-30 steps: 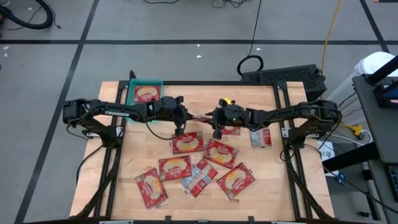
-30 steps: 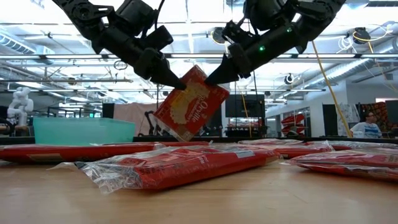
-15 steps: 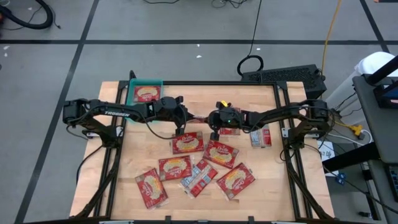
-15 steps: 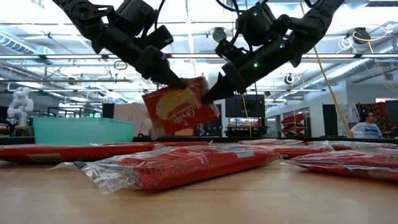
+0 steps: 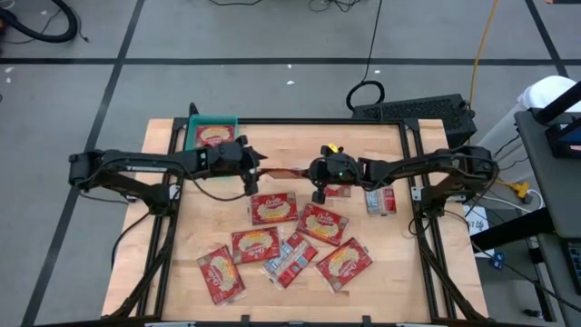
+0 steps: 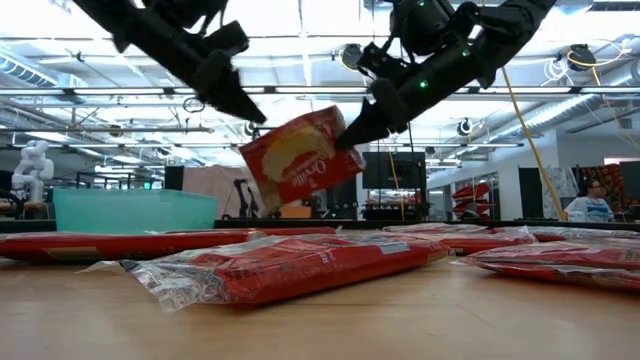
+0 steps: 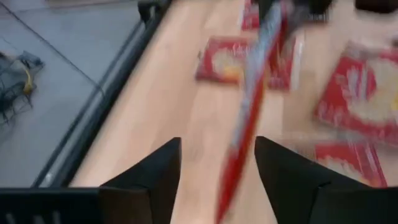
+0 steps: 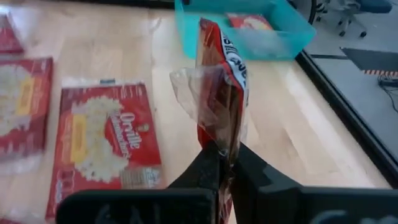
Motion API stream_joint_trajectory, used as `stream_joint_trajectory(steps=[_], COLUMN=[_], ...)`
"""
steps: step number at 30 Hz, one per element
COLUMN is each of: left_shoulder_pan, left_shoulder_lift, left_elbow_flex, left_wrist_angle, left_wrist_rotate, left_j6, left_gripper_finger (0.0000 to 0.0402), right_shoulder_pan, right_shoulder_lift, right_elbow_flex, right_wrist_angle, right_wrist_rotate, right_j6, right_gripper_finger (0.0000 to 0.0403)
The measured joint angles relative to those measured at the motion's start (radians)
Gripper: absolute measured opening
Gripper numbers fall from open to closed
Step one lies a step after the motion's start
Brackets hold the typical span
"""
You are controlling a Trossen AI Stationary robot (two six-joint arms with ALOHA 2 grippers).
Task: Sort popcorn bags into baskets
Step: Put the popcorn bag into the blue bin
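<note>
- light wooden table (image 5: 209, 218) in a black frame, grey lab floor all round, workshop clutter beyond it.
- task is early: shallow teal-green plastic tray (image 5: 196, 122) at the far left corner has one packet in it, maybe more, can't tell from above.
- about nine flat red popcorn packets lie loose on the wood, most in a cluster at the near middle (image 5: 275, 209), a couple by the right arm.
- one red packet with the yellow-cream oval (image 6: 300, 158) is up in the air over mid table, between the two arms, well apart from the tray.
- right gripper (image 6: 350, 135) is clamped tight on that packet's edge.
- left gripper (image 6: 243, 108) hangs just beside it, fingers spread, touching nothing; packet passes between them edge-on in the wrist view.
- packet hangs tilted, face toward the low camera, its long axis running roughly along the line between the arms.
- left to do, as i read it: carry this one to the tray, then the rest.
</note>
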Motion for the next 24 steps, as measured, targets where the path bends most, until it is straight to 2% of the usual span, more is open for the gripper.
stream_joint_trajectory(steps=[5, 8, 12, 18, 24], left_shoulder_pan=[-0.008, -0.010, -0.015, -0.022, -0.037], left_shoulder_lift=[-0.098, -0.150, -0.207, -0.232, -0.232], left_elbow_flex=[-0.085, -0.137, -0.192, -0.259, -0.269], left_wrist_angle=[0.009, 0.019, 0.098, 0.255, 0.355], left_wrist_rotate=[0.003, 0.004, 0.084, 0.117, 0.123], left_j6=[-0.031, -0.047, -0.059, -0.074, -0.045], left_gripper_finger=[0.0204, 0.0190, 0.0172, 0.0150, 0.0106], right_shoulder_pan=[0.011, 0.014, 0.020, 0.038, 0.037], right_shoulder_lift=[-0.009, -0.010, -0.010, -0.010, -0.004], right_elbow_flex=[-0.065, -0.099, -0.128, -0.161, -0.164], right_wrist_angle=[0.106, 0.240, 0.362, 0.481, 0.553], right_wrist_rotate=[-0.004, -0.078, -0.109, -0.110, -0.153], right_j6=[0.030, 0.040, 0.080, 0.063, 0.063], right_gripper_finger=[0.0003, 0.0003, 0.0003, 0.0002, 0.0004])
